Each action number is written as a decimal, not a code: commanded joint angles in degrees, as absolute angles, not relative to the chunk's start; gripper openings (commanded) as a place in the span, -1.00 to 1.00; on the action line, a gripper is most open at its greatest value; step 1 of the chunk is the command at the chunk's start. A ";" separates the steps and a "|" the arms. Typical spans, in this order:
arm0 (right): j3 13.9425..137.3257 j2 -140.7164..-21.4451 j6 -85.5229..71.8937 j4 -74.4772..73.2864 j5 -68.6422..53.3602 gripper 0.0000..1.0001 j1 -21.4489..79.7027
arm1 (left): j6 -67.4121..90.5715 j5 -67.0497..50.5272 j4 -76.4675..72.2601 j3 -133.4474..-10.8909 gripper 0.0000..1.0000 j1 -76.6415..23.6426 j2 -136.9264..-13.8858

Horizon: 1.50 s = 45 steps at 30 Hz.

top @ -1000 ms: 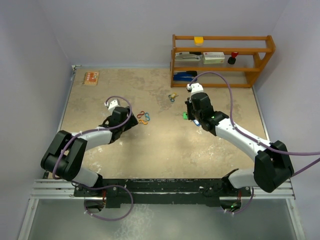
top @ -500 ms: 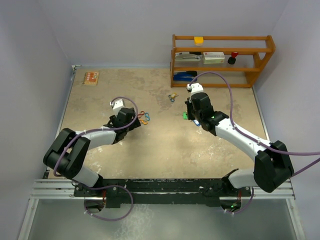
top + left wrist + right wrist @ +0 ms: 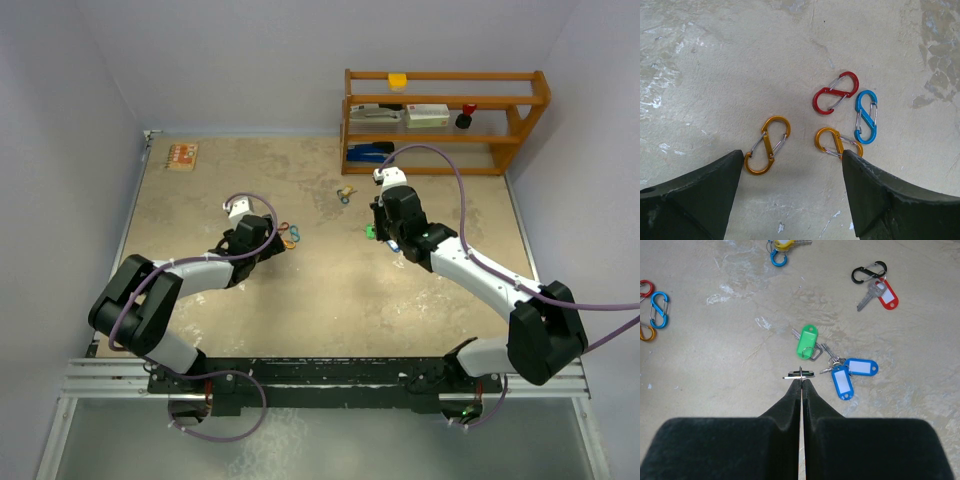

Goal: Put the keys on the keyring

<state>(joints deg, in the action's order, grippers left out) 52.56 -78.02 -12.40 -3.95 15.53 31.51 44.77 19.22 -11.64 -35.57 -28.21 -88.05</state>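
From above, the left claw is now hovering just beside the cluster of coloured clips, having shifted only slightly to the right over the last second. The right claw is staying put by the green-tagged key. I am reading that as the left arm lining up on a clip to serve as the next ring, with no key threaded yet. 1 more tagged key is lying further back, just in front of the wooden shelf. In the left wrist view the claw is standing released and wide, gripping nothing, its dark matte fingers framing 4 glossy S-shaped clips with thin wire gates. The orange clip is touching the left fingertip, a second orange clip is meeting the right one, and the red clip and blue clip are lying beyond. In the right wrist view the claw is clenched, seemingly pinching a thin wire ring seen edge-on. The keys are resting flat on the mottled, chalky tabletop: the green-tagged one just ahead, 2 blue-tagged ones beside it, and a red-tagged one already hanging on a black clip.
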 commanded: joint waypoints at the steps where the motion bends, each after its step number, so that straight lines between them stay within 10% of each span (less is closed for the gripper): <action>1: 52.29 -77.61 -11.89 -2.24 16.07 -1.00 31.90 | 44.88 18.00 -9.39 -35.31 0.54 -28.57 -87.70; 45: 52.29 -77.29 -11.64 -2.33 16.00 -1.00 31.86 | 36.02 35.83 0.26 -44.10 0.06 -33.00 -96.51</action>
